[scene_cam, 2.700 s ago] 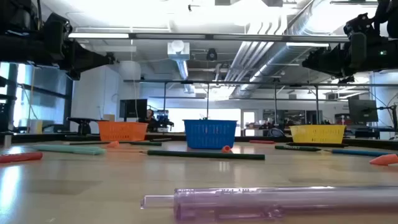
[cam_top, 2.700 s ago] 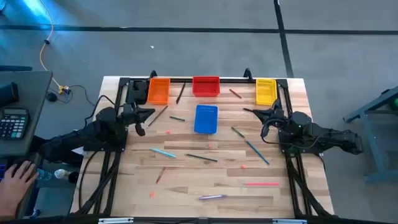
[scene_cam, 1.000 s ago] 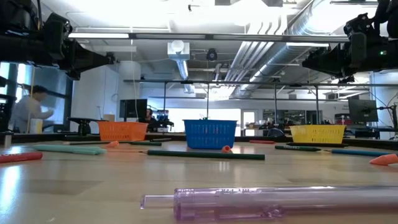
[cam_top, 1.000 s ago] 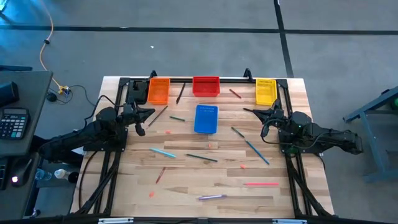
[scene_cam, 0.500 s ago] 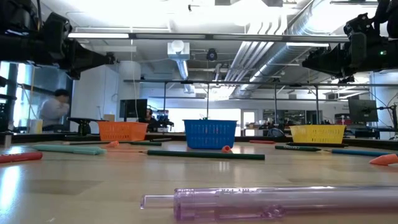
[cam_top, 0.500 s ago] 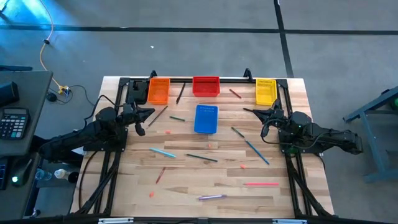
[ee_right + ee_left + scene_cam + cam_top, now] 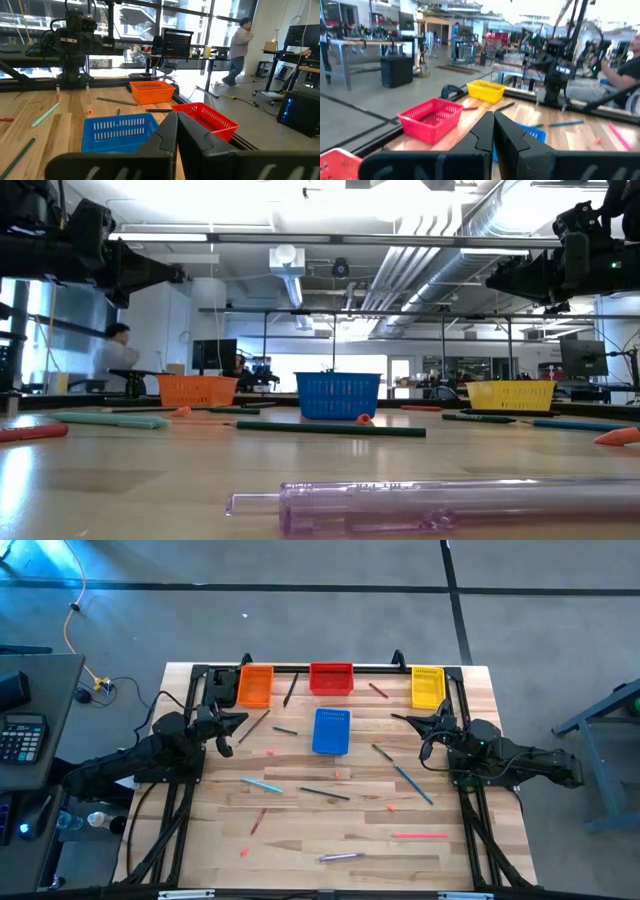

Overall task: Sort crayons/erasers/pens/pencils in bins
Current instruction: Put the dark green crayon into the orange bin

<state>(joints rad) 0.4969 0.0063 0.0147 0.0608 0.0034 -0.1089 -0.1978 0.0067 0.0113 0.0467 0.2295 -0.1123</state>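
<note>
While both arms waited, I had sorted nothing.
Left gripper [image 7: 238,720] and right gripper [image 7: 399,719] had fingers pressed together, empty; pens [image 7: 261,784], pencils [image 7: 323,793] lay loose on the tabletop [image 7: 300,840], bins [image 7: 331,730] apparently empty.

I see bright ceiling lights glaring at twelve o'clock; the purple pen [image 7: 420,505] up close looks blurry, the tabletop [image 7: 150,470] shiny.

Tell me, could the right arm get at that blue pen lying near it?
Probably yes: the blue pen lies in the open just in front of the right end effector, with nothing on top and only a thin pencil nearby.
</note>
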